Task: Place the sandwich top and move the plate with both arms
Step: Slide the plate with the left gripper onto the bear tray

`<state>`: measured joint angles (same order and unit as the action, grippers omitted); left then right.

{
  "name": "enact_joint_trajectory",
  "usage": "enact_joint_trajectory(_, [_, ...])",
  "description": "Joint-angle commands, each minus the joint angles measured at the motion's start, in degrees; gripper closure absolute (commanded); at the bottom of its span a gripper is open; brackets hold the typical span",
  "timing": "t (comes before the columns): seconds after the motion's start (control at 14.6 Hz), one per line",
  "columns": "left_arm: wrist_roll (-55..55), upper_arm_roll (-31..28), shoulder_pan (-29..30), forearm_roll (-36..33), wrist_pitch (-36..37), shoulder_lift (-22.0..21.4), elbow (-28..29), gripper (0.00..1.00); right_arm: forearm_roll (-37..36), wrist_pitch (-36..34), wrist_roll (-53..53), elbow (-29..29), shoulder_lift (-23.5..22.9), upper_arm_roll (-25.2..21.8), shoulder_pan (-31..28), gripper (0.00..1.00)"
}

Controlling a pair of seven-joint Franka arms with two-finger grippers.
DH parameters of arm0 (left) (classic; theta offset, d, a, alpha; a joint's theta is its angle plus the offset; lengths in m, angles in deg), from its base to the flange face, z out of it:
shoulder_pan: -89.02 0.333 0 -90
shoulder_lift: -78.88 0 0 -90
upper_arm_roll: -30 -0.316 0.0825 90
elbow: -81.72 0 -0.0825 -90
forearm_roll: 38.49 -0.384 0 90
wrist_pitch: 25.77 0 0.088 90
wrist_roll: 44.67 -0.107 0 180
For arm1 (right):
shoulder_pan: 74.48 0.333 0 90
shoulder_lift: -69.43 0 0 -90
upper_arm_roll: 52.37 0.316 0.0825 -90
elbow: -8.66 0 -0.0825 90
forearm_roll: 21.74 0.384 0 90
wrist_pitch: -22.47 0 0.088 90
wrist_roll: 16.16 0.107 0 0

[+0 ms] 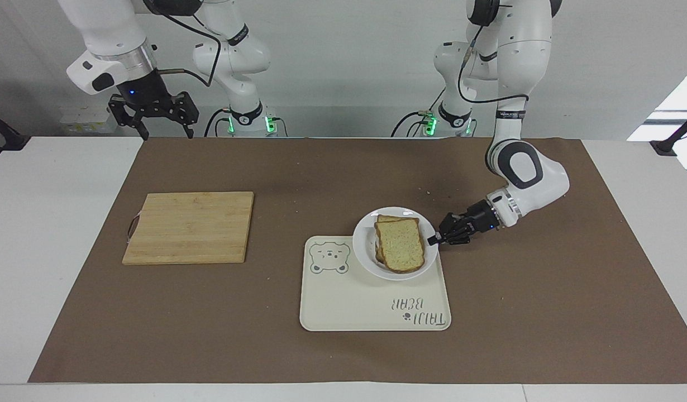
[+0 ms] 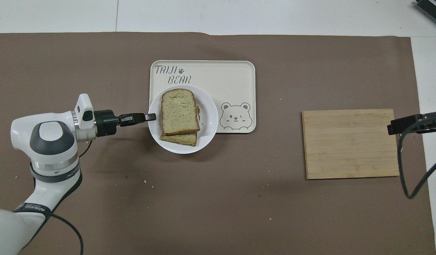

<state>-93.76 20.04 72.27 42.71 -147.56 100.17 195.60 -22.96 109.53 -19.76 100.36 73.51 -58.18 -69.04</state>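
White plate (image 1: 395, 262), stiff and slick, partly over tray (image 1: 343, 312); rim at 3 o'clock clenched by left gripper (image 1: 434, 239). Soft bread (image 1: 402, 245) on top could slide. Right gripper (image 1: 153, 114) waits, released, over the table's edge.

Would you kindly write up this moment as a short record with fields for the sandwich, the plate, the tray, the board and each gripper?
sandwich top: lies on the lower slice, on the plate
plate: partly over the tray, on its edge nearer the robots
tray: cream, bear drawing, on the brown mat
cutting board: bare, toward the right arm's end of the table
left gripper: shut on the plate's rim
right gripper: open, raised above the table's edge, waiting
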Motion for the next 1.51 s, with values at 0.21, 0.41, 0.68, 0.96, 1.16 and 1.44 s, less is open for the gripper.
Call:
enact_joint_trajectory(0.21, [4.7, 2.66, -0.38, -2.37, -0.03, 7.79, -9.56, 1.0, 1.13, 0.12, 0.61, -0.2, 0.05, 0.53, -0.86, 0.0])
enact_joint_trajectory(0.41, [4.97, 3.45, -0.3, -2.45, -0.82, 8.06, -10.43, 1.0, 1.13, 0.12, 0.61, -0.2, 0.05, 0.53, -0.86, 0.0])
enact_joint_trajectory(0.68, [6.9, 7.41, 0.41, -2.98, -6.62, 10.25, -13.85, 1.0, 1.21, 0.12, 0.61, -0.2, 0.05, 0.53, -0.86, 0.0])
enact_joint_trajectory(0.96, [10.15, 7.41, -0.38, -7.63, -6.89, 10.61, -14.74, 1.0, 1.13, 0.12, 0.61, -0.2, 0.05, 0.53, -0.86, 0.0])
enact_joint_trajectory(1.16, [10.15, 7.41, 0.4, -12.28, -5.76, 10.43, -14.74, 0.94, 1.13, 0.12, 0.61, -0.2, 0.05, 0.53, -0.86, 0.0])
enact_joint_trajectory(1.44, [12.08, 6.8, 1.02, -12.83, -5.48, 9.29, -14.65, 0.88, 1.13, 0.12, 0.61, -0.2, 0.05, 0.53, -0.86, 0.0])
